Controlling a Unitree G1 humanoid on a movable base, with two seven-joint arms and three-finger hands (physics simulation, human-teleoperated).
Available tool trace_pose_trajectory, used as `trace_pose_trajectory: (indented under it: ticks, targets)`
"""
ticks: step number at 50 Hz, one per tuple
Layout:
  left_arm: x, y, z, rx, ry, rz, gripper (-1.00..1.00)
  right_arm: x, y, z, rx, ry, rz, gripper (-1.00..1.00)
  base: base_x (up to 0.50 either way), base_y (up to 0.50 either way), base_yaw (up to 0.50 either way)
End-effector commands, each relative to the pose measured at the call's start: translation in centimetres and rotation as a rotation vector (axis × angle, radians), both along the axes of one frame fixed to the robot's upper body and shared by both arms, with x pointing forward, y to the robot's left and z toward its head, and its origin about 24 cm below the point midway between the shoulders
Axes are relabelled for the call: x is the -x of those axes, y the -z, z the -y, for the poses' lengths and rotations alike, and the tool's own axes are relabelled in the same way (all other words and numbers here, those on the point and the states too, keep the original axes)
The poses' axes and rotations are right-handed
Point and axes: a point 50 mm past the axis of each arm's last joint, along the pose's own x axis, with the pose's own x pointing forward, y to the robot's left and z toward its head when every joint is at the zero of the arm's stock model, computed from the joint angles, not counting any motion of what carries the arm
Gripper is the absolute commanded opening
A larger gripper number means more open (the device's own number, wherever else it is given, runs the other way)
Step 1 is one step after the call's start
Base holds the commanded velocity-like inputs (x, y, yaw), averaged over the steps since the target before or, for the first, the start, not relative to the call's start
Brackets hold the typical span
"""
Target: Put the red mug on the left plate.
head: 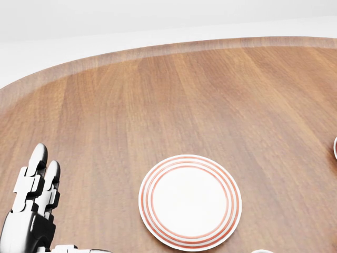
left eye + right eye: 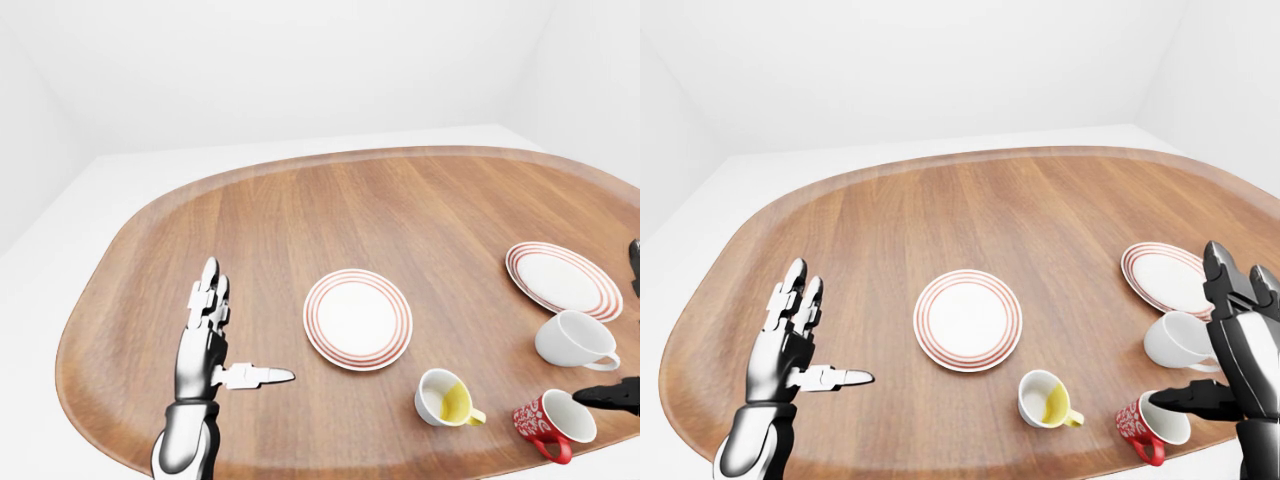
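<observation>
The red mug (image 2: 1145,427) with white pattern stands at the table's lower right edge, its handle towards the bottom. The left plate (image 2: 357,318), white with red rings, lies mid-table and also shows in the head view (image 1: 189,201). My right hand (image 2: 1196,352) is open just right of the mug, fingers (image 2: 1232,290) upright and the thumb tip reaching the mug's rim. My left hand (image 2: 236,332) is open far left of the plate, fingers up, thumb pointing right, holding nothing. The head view shows the left hand (image 1: 32,196), the plate and, at its edges, bits of a cup and another plate.
A second ringed plate (image 2: 563,279) lies at the right. A white mug (image 2: 575,340) stands upright above the red mug. A white cup with a yellow inside (image 2: 445,397) stands left of the red mug. The oval wooden table (image 2: 380,210) has a raised rim.
</observation>
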Motion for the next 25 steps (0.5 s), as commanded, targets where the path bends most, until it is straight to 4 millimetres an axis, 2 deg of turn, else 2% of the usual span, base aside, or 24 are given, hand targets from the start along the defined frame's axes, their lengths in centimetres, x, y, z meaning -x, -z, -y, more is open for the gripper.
trace_pose_trajectory:
  ticks: [1, 4, 5, 13, 25]
  targets:
    - [0.2, -0.1, 0.0, -0.005, -0.003, 0.002, 1.00, 2.4, 2.4, 3.0, -0.090, 0.169, -0.091, 1.00, 0.00, 0.00, 0.00]
    - [0.2, -0.1, -0.1, -0.003, -0.006, 0.003, 1.00, 3.2, 4.9, 4.2, -0.148, 0.249, -0.205, 1.00, 0.00, 0.00, 0.00]
    - [0.2, -0.1, -0.1, -0.005, -0.006, 0.002, 1.00, 3.8, 6.3, 4.9, -0.162, 0.287, -0.283, 1.00, 0.00, 0.00, 0.00]
    - [0.2, -0.1, -0.1, -0.005, -0.008, 0.003, 1.00, 6.3, 9.3, 6.8, -0.224, 0.357, -0.407, 1.00, 0.00, 0.00, 0.00]
    - [0.2, -0.1, -0.1, -0.007, -0.010, 0.002, 1.00, 8.6, 10.5, 8.9, -0.320, 0.443, -0.420, 1.00, 0.00, 0.00, 0.00]
